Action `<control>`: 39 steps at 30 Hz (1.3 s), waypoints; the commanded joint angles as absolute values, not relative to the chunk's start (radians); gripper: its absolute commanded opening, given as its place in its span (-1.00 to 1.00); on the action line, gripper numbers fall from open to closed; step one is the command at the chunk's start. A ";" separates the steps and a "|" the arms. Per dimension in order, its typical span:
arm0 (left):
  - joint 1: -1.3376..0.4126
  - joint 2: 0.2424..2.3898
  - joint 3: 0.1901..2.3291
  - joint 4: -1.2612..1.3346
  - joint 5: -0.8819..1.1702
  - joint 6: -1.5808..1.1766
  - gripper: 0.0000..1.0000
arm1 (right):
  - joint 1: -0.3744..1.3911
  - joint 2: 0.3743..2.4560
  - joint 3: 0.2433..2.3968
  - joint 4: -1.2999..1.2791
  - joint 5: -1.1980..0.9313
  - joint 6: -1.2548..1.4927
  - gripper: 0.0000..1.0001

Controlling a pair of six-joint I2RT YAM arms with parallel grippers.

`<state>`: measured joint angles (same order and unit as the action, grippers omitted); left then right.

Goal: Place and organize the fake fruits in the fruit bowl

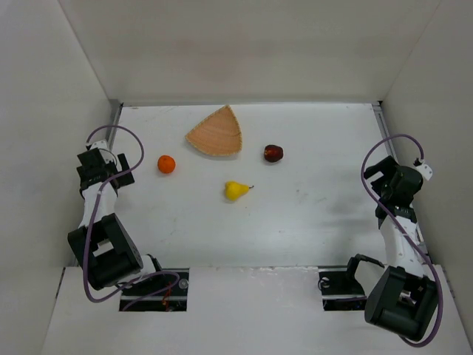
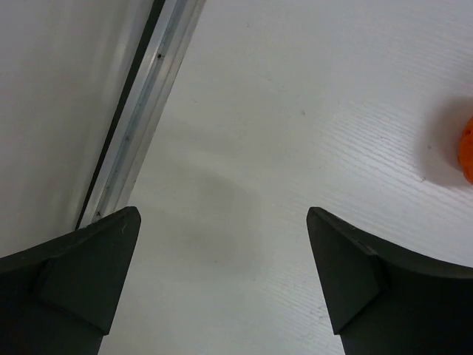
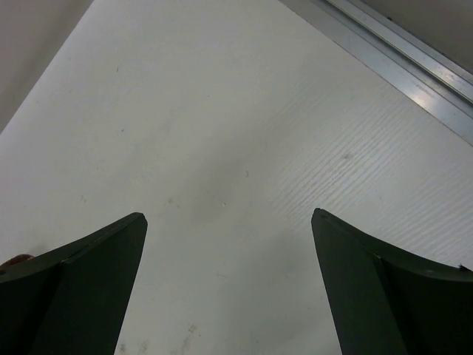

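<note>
A tan wedge-shaped fruit bowl lies empty at the back centre of the white table. A round orange sits to its left. In the left wrist view only the orange's edge shows, at the right border. A dark red apple rests right of the bowl, and a yellow pear lies in front of it on its side. My left gripper hangs open a short way left of the orange, holding nothing. My right gripper is open over bare table far right of the apple.
White walls enclose the table on three sides. Aluminium rails run along the wall bases: one close to my left gripper, another beyond my right gripper. A reddish sliver peeks over my right gripper's left finger.
</note>
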<state>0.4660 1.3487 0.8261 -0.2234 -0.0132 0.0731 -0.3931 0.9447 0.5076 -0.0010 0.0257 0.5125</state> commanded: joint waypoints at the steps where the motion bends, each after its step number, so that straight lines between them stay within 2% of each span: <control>1: 0.450 1.327 0.865 -0.225 0.005 0.060 1.00 | -0.390 0.937 0.511 0.018 0.020 0.502 1.00; 5: 0.440 1.330 0.882 -0.276 0.028 0.083 0.99 | -0.381 0.945 0.514 0.018 0.020 0.503 1.00; 7: 0.444 1.339 0.931 -0.340 0.072 0.046 0.91 | -0.374 0.950 0.515 0.018 0.020 0.505 1.00; 11: 0.420 1.348 0.983 -0.382 0.345 0.070 0.99 | -0.363 0.953 0.509 0.023 0.020 0.503 1.00; 13: 0.380 1.364 0.995 -0.385 0.390 0.086 1.00 | -0.361 0.954 0.500 0.031 0.020 0.508 1.00; 26: 0.185 1.578 1.035 -0.240 0.267 0.198 1.00 | -0.303 0.986 0.494 0.044 0.018 0.515 1.00; 36: 0.102 1.833 1.196 -0.213 0.140 0.189 1.00 | -0.309 0.959 0.477 0.029 0.018 0.515 1.00; 39: 0.093 1.839 1.204 -0.227 0.150 0.201 0.88 | -0.309 0.951 0.483 0.020 0.018 0.514 1.00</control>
